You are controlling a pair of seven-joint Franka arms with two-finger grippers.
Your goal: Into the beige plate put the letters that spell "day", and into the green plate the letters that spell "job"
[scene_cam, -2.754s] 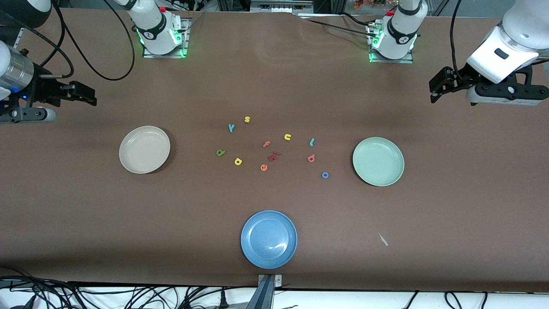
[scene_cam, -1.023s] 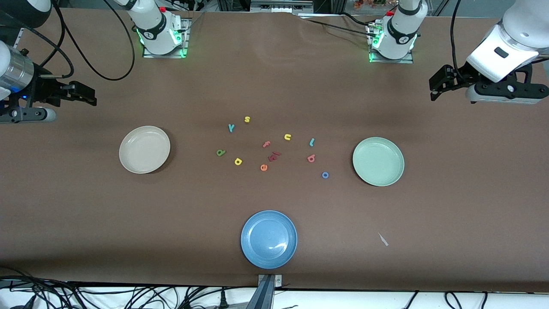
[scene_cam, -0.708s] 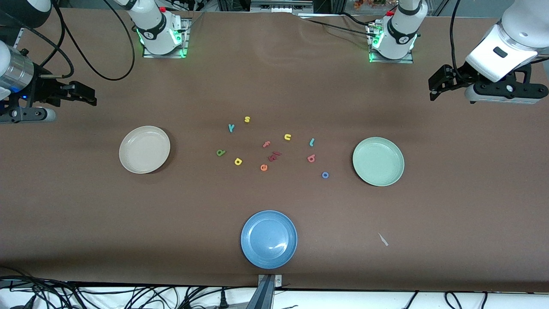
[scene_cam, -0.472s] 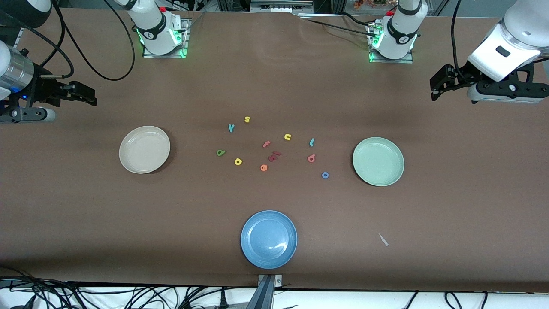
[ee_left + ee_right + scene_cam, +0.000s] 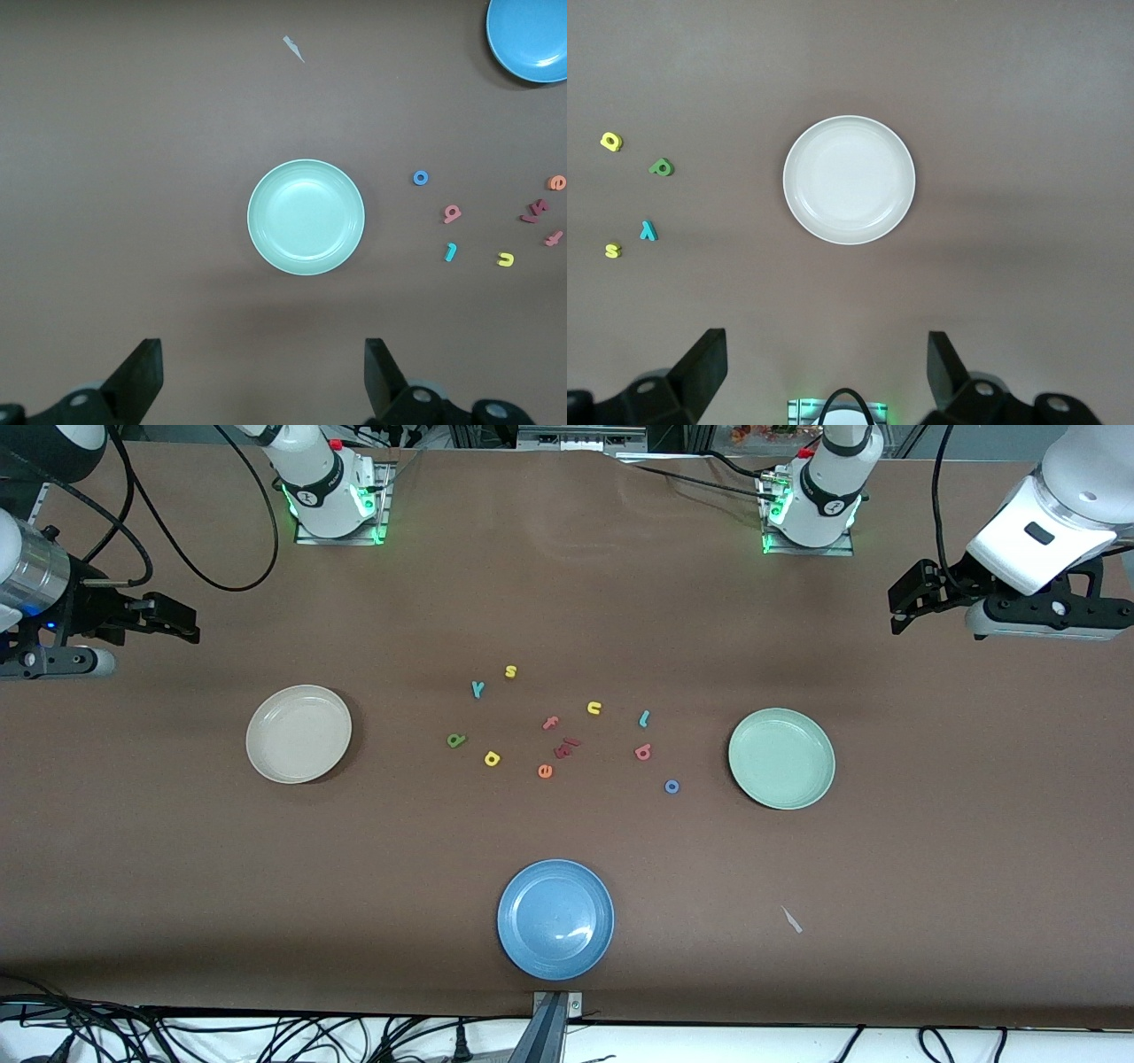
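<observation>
While nothing is yet sorted, the table (image 5: 567, 584) carries: beige plate (image 5: 299, 733) toward the right arm's end, green plate (image 5: 781, 758) toward the left arm's, both empty; "day" letters (image 5: 455, 740) and "job" letters (image 5: 644, 752) loose mid-table between them. Left gripper (image 5: 904, 607) and right gripper (image 5: 182, 622) hang over the table's ends, fingers spread, empty. Next, likely: descend onto one small letter.
</observation>
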